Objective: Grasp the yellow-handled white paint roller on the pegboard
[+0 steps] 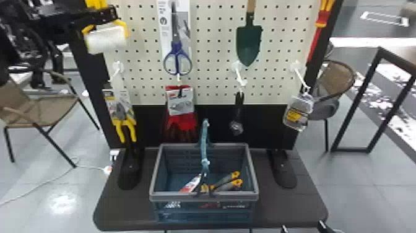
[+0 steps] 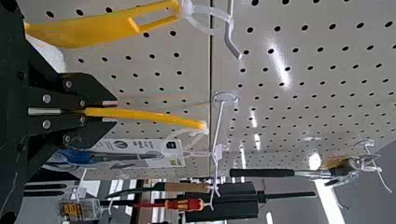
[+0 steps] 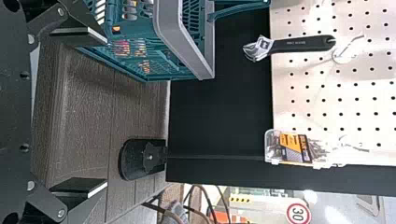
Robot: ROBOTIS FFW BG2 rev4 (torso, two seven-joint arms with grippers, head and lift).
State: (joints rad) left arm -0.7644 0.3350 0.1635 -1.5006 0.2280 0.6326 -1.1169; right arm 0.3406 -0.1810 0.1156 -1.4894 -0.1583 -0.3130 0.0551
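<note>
At the pegboard (image 1: 213, 79), the probably light, soft-sleeved paint roller (image 1: 106, 39) is best held by its stiff-looking yellow handle (image 2: 149, 115), where the left claw (image 2: 115, 112) appears pinched narrow.

Paint roller (image 1: 106, 39) partly hidden behind left hand (image 1: 112, 13), trowel (image 1: 248, 43) cut off at top

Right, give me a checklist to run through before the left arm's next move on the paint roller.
1. Left gripper closed on a yellow handle: ok.
2. Gripped handle confirmed as the paint roller's: cannot tell; a wider yellow handle hangs beside it.
3. Gripped handle's tie free of the pegboard hook: cannot tell.
4. Right gripper open and empty: ok.
5. Basket upright on the table: ok.
</note>
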